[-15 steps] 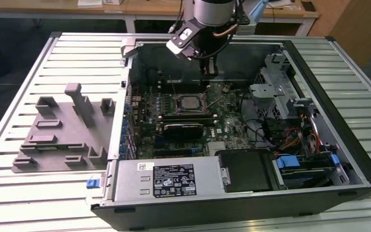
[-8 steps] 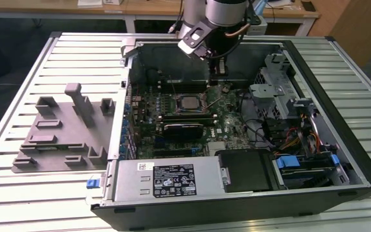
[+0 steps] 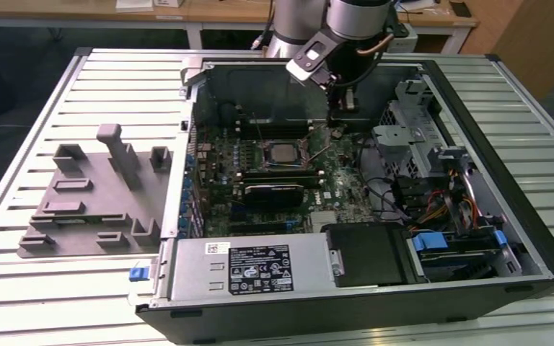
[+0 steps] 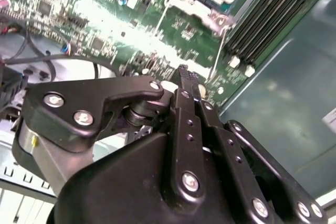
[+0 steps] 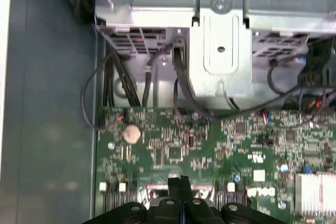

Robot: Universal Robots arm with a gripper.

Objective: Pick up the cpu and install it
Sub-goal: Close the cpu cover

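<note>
- Silver-grey cpu [image 3: 282, 153] sits in its socket on the green motherboard [image 3: 214, 155], at the centre of the exterior view.
- Gripper [image 4: 184, 70] hangs over the board at upper centre of the exterior view. Its fingers are pressed together and hold nothing.
- White printed labels [image 3: 257, 268] on the power supply [image 3: 188, 272], lower centre; text not transcribed.
- Grey fixture tray [image 3: 94, 194] lies on the exterior view's left, outside the case.

— What's all this sitting on?
— A pale slatted metal table [image 3: 113, 86].
— And on top of it?
— An open computer case [image 3: 335, 313] lying on its side, toward the exterior view's right. Just beside it, on the exterior view's left, lies a grey plastic tray [image 3: 84, 209] with upright blocks.
</note>
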